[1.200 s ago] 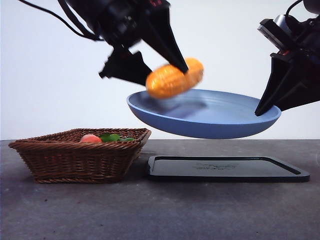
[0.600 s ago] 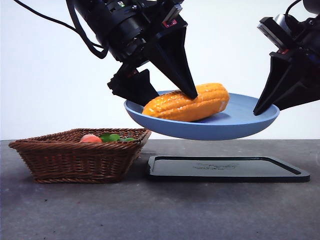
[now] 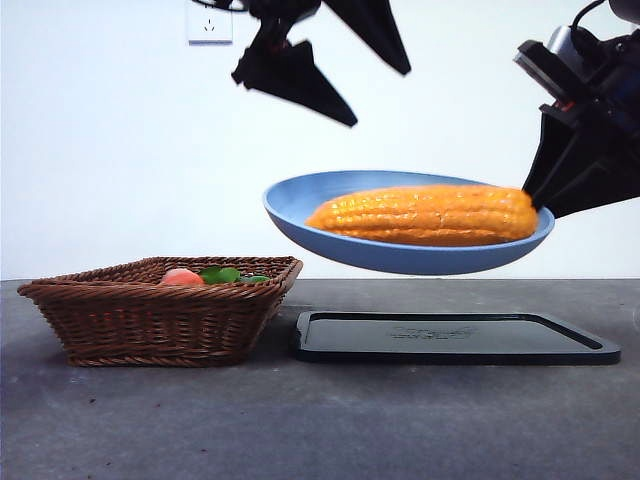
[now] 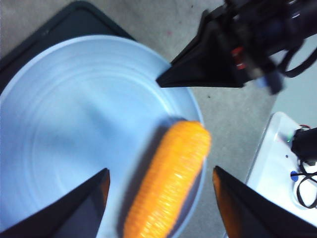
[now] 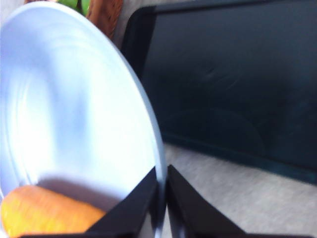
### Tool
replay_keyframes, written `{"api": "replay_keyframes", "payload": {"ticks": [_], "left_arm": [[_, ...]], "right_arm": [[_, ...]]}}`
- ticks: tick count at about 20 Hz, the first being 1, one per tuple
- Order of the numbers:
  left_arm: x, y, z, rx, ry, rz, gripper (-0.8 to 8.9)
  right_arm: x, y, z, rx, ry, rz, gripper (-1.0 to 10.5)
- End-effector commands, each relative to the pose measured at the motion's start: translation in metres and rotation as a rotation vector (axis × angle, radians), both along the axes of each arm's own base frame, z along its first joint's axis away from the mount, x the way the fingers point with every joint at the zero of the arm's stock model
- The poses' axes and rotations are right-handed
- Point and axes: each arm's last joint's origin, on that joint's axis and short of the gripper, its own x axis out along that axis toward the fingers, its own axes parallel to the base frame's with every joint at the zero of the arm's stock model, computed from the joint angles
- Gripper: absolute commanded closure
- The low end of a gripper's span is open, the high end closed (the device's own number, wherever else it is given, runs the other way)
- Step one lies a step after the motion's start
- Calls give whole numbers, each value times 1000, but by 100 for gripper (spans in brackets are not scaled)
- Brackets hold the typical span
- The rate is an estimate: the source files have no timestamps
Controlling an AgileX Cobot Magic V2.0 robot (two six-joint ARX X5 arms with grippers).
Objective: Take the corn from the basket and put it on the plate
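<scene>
The long orange-yellow corn lies flat in the light-blue plate, free of any gripper. The plate hangs in the air above the black tray. My right gripper is shut on the plate's right rim; the right wrist view shows its jaws pinching the rim, with the corn's end nearby. My left gripper hangs open above the plate and holds nothing. In the left wrist view its spread jaws frame the corn on the plate below. The wicker basket stands on the table at the left.
A flat black tray lies on the table right under the raised plate, also seen as the tray from the right wrist. Inside the basket lie a small reddish-orange fruit and a green item.
My left gripper has let go of the corn and risen well above the plate. The corn has settled flat and shifted toward the plate's right side. The right gripper stays on the rim.
</scene>
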Motion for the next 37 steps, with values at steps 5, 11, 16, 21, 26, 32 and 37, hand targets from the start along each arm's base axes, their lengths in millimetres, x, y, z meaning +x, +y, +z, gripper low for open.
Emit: {"api": "replay_keyframes", "payload": {"ticks": [5, 11, 16, 21, 26, 32, 37], "left_arm": [[-1, -2, 23, -14, -15, -4, 474], [-2, 0, 24, -15, 0, 10, 474], [-2, -1, 25, -16, -1, 10, 474], [-2, -1, 25, -19, -6, 10, 475], [-2, -1, 25, -21, -7, 10, 475], [-2, -1, 25, -20, -7, 10, 475], [-1, 0, 25, -19, -6, 13, 475]], "right_arm": [[39, -16, -10, 5, 21, -85, 945], [97, -20, -27, -4, 84, -108, 945], [121, -18, -56, -13, 161, -107, 945], [124, -19, -68, -40, 189, -118, 945], [121, -19, -71, -102, 198, -106, 945], [119, -20, -70, -121, 203, -103, 747], [112, -25, -48, -125, 164, -113, 721]]}}
